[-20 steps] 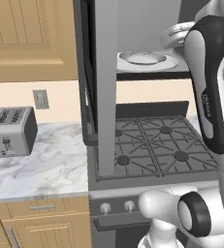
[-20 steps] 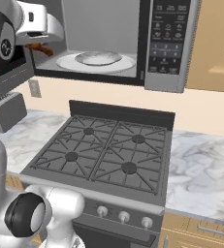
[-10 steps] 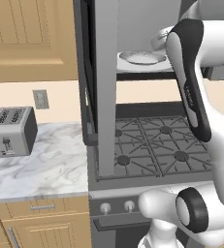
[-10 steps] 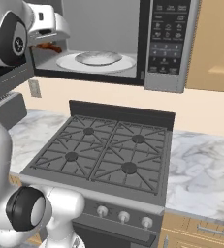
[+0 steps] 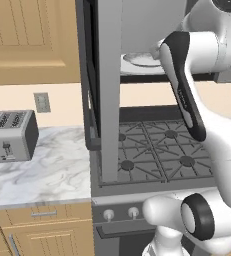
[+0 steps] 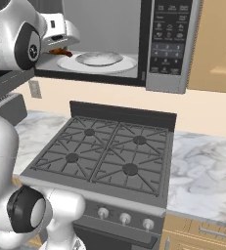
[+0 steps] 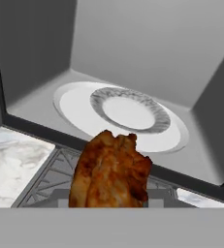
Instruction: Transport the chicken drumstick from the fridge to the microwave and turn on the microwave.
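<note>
The chicken drumstick (image 7: 111, 172), reddish-brown, fills the low centre of the hand view and hides the fingertips. My gripper (image 6: 60, 49) is shut on the chicken drumstick (image 6: 60, 51) at the left front of the microwave's (image 6: 169, 39) open cavity. Inside, a patterned white plate (image 7: 130, 109) rests on the round turntable (image 7: 70, 104), beyond and below the meat. The plate (image 6: 99, 59) lies just right of the drumstick in the right base view. The microwave door (image 5: 109, 90) stands swung open toward the left. The fridge is out of view.
A gas stove (image 6: 104, 156) with black grates sits directly below the microwave. A silver-black toaster (image 5: 9, 135) stands on the marble counter (image 5: 42, 175) at left. Wooden cabinets (image 5: 27, 40) hang above, and more marble counter (image 6: 202, 171) lies right of the stove.
My hand has carried the drumstick to the right and slightly down, from beside the open door to the mouth of the microwave cavity. The grip has stayed the same.
</note>
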Controlling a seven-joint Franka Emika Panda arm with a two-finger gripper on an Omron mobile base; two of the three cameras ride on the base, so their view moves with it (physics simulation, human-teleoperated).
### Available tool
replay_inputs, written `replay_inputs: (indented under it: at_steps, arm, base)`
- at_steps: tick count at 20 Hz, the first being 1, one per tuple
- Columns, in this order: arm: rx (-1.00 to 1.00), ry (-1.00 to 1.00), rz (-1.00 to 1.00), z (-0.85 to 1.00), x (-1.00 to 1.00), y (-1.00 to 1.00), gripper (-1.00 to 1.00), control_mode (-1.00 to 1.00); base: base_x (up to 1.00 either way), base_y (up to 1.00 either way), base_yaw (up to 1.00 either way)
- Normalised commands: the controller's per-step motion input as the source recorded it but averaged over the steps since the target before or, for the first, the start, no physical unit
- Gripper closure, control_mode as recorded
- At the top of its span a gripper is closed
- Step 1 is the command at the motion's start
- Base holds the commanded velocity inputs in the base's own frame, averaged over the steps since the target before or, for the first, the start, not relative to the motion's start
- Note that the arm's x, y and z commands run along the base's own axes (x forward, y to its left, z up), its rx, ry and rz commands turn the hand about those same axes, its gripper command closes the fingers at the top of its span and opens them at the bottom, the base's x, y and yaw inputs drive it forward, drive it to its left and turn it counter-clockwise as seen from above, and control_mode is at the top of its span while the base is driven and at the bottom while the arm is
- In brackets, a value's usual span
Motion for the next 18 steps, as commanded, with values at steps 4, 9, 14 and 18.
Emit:
replay_inputs:
  at_steps: [4,9,14,18]
  arm:
    - [-0.04,0.0,0.0,-0.1,0.33,-0.11,1.0,-1.0]
    - [-0.02,0.01,0.0,-0.02,0.37,-0.11,1.0,-1.0]
    - [-0.01,0.02,0.0,-0.04,0.36,-0.1,1.0,-1.0]
    - [0.0,0.07,0.0,-0.09,0.38,-0.04,1.0,-1.0]
  base:
    - [0.0,0.0,0.0]
    - [0.0,0.0,0.0]
    - [0.0,0.0,0.0]
    - [0.0,0.0,0.0]
